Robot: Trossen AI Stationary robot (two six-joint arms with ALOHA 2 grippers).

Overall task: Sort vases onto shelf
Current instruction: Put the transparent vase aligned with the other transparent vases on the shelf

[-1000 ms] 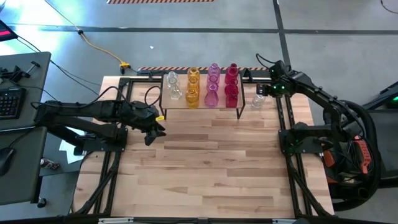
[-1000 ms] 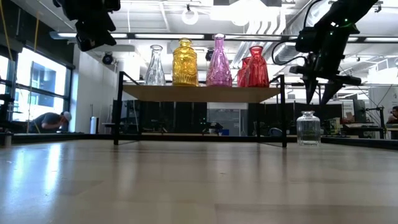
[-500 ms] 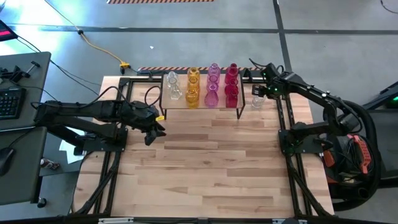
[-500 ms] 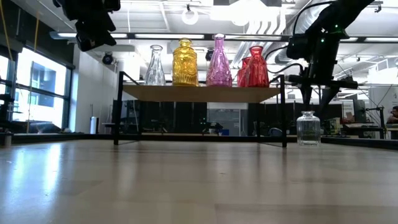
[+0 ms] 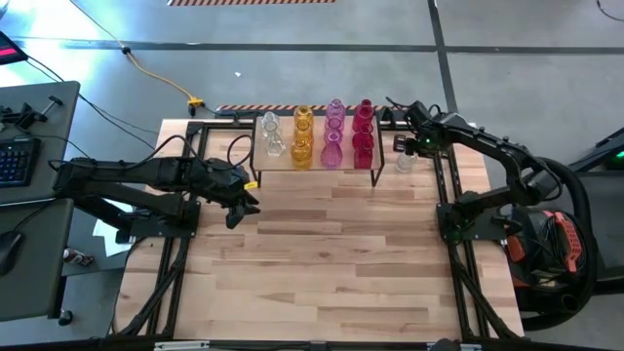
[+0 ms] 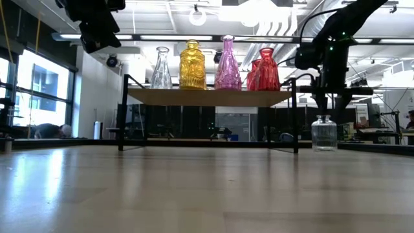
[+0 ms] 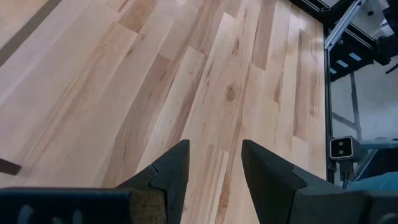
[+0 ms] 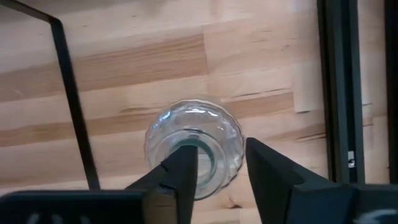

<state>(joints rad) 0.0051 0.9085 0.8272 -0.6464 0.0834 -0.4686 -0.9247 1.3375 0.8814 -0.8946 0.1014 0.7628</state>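
Clear vase (image 8: pixel 194 144) stands on table (image 5: pixel 331 244) just right of shelf (image 5: pixel 317 168). Glass looks slick, brittle; you should pinch narrow neck gently. Right gripper (image 8: pixel 219 163) straddles neck, grip uncertain. Left gripper (image 7: pixel 214 162) parted, empty.

I see a black computer keyboard (image 5: pixel 14 160) on a dark desk (image 5: pixel 39 102), and a yellow cable (image 5: pixel 156 73) on the grey floor.
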